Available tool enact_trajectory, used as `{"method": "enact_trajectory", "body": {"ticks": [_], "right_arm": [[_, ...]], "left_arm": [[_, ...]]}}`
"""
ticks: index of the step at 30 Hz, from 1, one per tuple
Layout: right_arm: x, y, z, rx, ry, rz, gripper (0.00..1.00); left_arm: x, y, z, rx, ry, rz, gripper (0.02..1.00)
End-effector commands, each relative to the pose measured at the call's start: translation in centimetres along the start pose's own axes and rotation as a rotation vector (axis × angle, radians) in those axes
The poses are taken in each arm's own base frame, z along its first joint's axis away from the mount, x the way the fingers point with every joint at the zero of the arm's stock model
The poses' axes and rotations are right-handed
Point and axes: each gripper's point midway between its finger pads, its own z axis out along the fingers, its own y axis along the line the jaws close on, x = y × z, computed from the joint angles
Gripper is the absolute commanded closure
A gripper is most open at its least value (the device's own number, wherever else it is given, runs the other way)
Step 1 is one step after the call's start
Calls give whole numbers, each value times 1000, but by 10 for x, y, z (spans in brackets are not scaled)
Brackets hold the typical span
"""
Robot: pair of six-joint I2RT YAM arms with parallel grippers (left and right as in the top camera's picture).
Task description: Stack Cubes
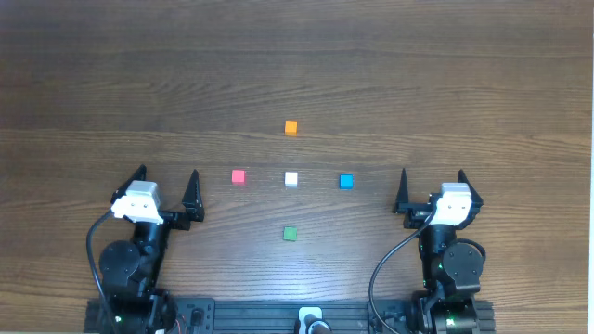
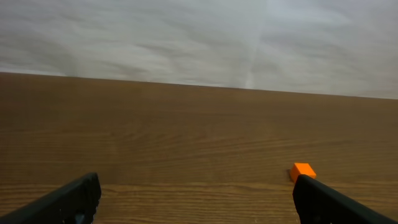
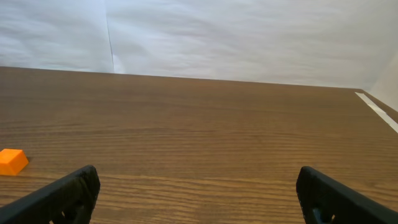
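Your left gripper and right gripper both gape wide, holding nothing. Between them on the wood-grain desk lie small sharp-edged cubes, all apart: orange cube farthest, pink cube, white cube and blue cube in a row, green cube nearest.

wooden table | on it: orange cube, pink cube, white cube, blue cube, green cube

Five small cubes lie apart, unstacked — orange cube farthest, then pink cube, white cube, blue cube in a row — green cube nearest.
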Motion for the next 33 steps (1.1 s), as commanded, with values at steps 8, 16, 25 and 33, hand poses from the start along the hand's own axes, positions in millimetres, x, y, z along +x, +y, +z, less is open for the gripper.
{"method": "enact_trajectory", "body": {"ticks": [8,16,25,33], "right_arm": [[1,3,0,-16,-2,-5,7],[2,3,0,-16,-2,-5,9],[1,3,0,-16,-2,-5,7],[2,3,0,-16,-2,-5,9]], "left_arm": [[2,-3,0,15,0,15,18],[0,10,0,-56,-9,15,23],[0,10,0,-58,-9,15,18],[1,4,0,-23,-4,3,18]]}}
